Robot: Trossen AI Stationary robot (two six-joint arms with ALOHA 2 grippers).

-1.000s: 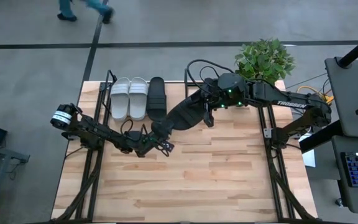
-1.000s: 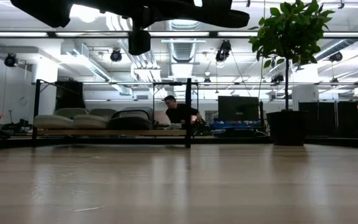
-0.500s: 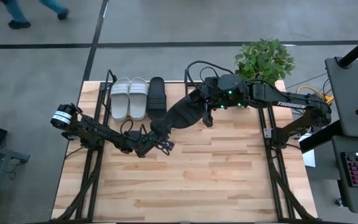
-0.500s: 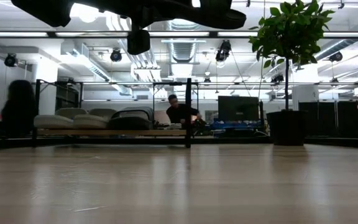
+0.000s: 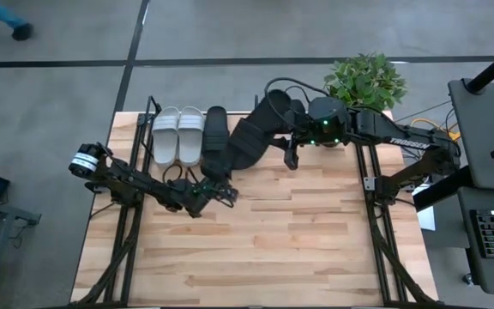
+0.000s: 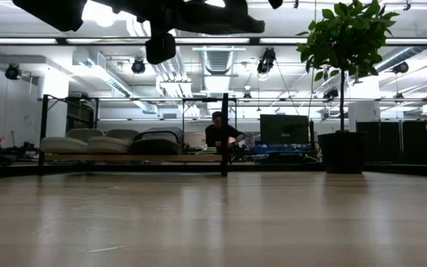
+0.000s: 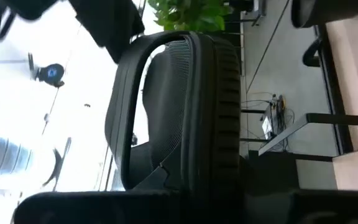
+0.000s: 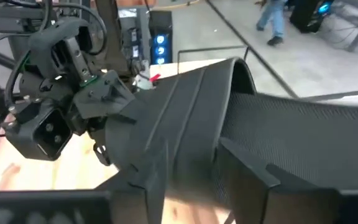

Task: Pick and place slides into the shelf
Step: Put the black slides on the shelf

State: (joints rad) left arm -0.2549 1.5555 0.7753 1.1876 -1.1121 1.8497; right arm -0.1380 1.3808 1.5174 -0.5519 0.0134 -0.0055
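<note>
Black slide, held [image 5: 249, 142]: matte, ribbed sole, wide strap. It is raised above the surface [image 5: 298, 245] and spans the gap between the two arms, just in front of the shelf [image 5: 151, 129], tilted with one end toward each tool. It takes up the middle of the left wrist view [image 7: 185, 112].

Left tool [image 5: 219, 190]: clamped together on the near end of the held slide, as the right wrist view shows [image 8: 107, 102]. Its arm reaches in from the surface's left edge.

Right tool [image 5: 283, 130]: at the far end of the same slide, by the shelf's right end. The slide is not between its two fingers [image 8: 135, 199].

White pair [image 5: 178, 136]: side by side at the left of the shelf, toes away from the surface's centre. In the low view they sit on the wood base [image 6: 87, 142].

Black slide, shelved [image 5: 216, 129]: on the shelf, just right of the white pair and touching it.

Potted plant [image 5: 363, 81]: on the surface, near its far right corner.

Person [image 6: 219, 133]: in the room behind the shelf.
</note>
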